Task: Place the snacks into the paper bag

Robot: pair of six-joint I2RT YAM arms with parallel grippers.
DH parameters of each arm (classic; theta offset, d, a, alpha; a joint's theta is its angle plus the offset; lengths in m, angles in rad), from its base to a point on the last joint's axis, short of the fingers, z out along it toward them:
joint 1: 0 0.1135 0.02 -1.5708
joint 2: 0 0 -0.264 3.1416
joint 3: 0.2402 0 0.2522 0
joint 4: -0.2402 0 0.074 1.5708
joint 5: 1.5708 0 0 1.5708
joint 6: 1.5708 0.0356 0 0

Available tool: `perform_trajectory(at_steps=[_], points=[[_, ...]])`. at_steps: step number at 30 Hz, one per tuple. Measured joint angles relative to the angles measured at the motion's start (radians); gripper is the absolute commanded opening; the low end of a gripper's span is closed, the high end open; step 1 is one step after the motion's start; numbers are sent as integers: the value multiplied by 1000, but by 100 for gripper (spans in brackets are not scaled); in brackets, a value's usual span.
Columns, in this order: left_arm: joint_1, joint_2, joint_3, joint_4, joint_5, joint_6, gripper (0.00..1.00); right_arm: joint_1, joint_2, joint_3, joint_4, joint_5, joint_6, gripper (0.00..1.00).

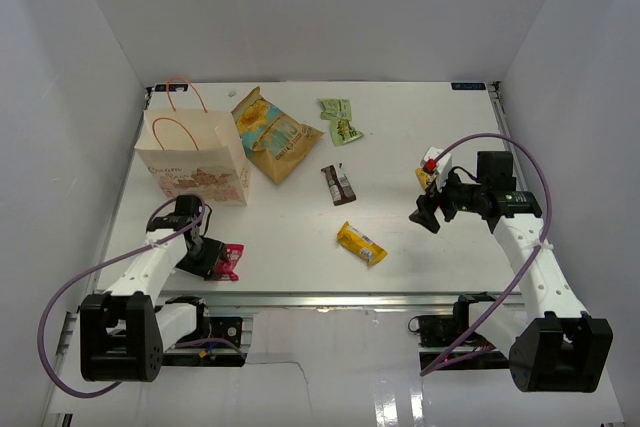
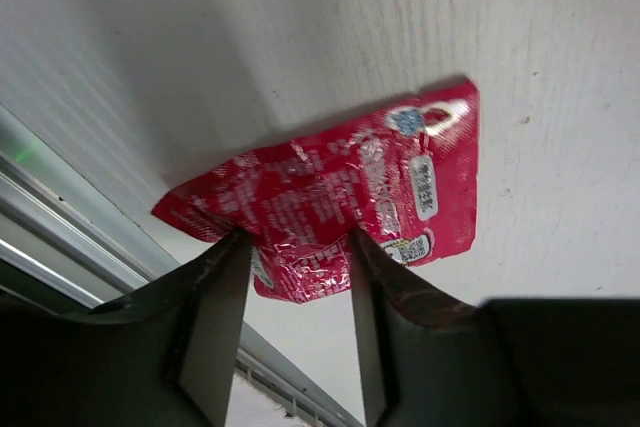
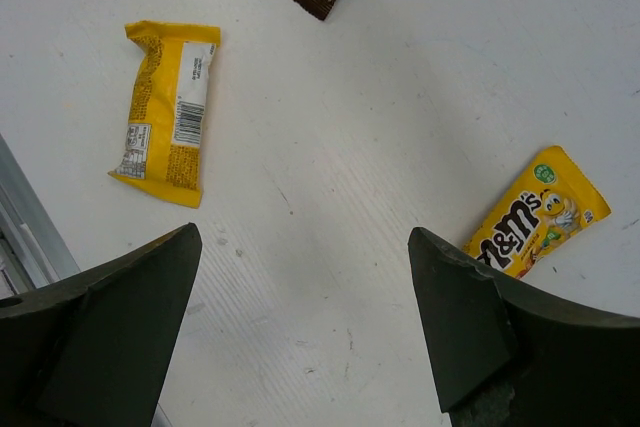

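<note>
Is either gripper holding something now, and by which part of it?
The left gripper is still closing on the crinkled pink-red foil packet at its near edge and doesn't hold it yet; the open right gripper holds nothing.

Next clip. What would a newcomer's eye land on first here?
The cream paper bag with orange handles stands at the far left of the table, and a big yellow-and-teal chip bag lies beside it. Near the front left edge, the left gripper straddles a bright red packet. The right gripper hangs open over the right side, with a yellow bar on the table below.
</note>
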Motion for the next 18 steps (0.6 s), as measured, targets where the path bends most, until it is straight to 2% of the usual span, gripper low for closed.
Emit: perform_trajectory(at_steps=[5, 11, 18], points=[[0, -24, -10, 24, 4, 7, 22, 0, 1, 0, 0, 0, 0, 90], [0, -91, -20, 52, 15, 62, 2, 0, 2, 0, 0, 0, 0, 90], [0, -276, 5, 75, 113, 224, 0, 0, 2, 5, 0, 0, 0, 90]])
